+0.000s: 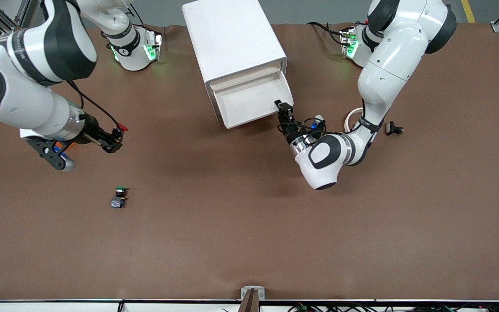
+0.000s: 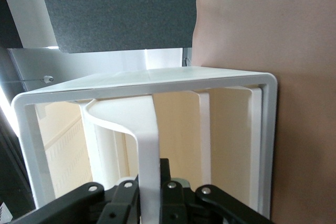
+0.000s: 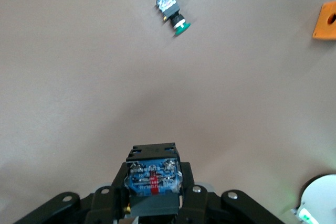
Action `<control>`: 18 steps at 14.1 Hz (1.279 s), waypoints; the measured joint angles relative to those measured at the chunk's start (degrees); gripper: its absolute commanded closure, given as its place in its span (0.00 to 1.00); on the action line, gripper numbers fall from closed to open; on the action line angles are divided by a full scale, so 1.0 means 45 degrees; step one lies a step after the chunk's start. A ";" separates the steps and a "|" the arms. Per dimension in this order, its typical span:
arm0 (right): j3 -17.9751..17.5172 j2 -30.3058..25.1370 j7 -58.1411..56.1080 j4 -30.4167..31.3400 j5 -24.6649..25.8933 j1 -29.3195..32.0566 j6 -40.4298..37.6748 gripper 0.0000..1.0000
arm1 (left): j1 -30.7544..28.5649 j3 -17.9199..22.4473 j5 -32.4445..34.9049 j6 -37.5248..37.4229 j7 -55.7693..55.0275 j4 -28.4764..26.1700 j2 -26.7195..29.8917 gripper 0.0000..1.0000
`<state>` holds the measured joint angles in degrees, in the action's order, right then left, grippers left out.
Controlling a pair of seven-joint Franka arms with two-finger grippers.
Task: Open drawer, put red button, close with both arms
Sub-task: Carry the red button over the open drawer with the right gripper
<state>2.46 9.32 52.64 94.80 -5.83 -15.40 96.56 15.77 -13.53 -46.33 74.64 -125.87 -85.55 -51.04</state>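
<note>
Red button (image 1: 121, 127): light, rigid, small; right gripper (image 1: 113, 141) clenched on its body, airborne. Left gripper (image 1: 285, 113) clamped on open drawer (image 1: 249, 102) front corner.

Both arms are glossy white with rounded shells and broad black joint bands. The right arm (image 1: 28, 82) ends in a silver wrist ring, thin black cables and a black two-finger tool (image 1: 113, 145). The left arm (image 1: 388, 65) carries looped black cabling and a black tool (image 1: 283, 108). Both bases glow green; silver screws stud each tool's knuckles.
</note>
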 measured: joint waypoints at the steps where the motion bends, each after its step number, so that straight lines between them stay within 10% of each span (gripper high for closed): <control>1: 0.0001 0.0002 0.0398 0.0043 0.0000 -0.0212 0.0155 1.00 | -0.0125 0.0007 0.0000 0.0000 0.0000 0.0070 -0.0019 1.00; 16: -0.0017 0.1159 0.7796 0.0194 0.0073 -0.5027 0.2328 1.00 | -0.1276 0.0066 -0.0052 0.0016 0.0002 0.0801 -0.0290 1.00; 18: -0.0017 0.1572 0.8852 0.0195 0.0090 -0.5697 0.2997 1.00 | -0.1281 0.0060 -0.0071 -0.0009 0.0046 0.0847 -0.0336 0.74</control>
<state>2.38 16.40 92.48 95.68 -5.42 -41.04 110.04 10.00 -13.26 -46.65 74.60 -125.66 -81.74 -52.55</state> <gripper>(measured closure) 0.590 0.921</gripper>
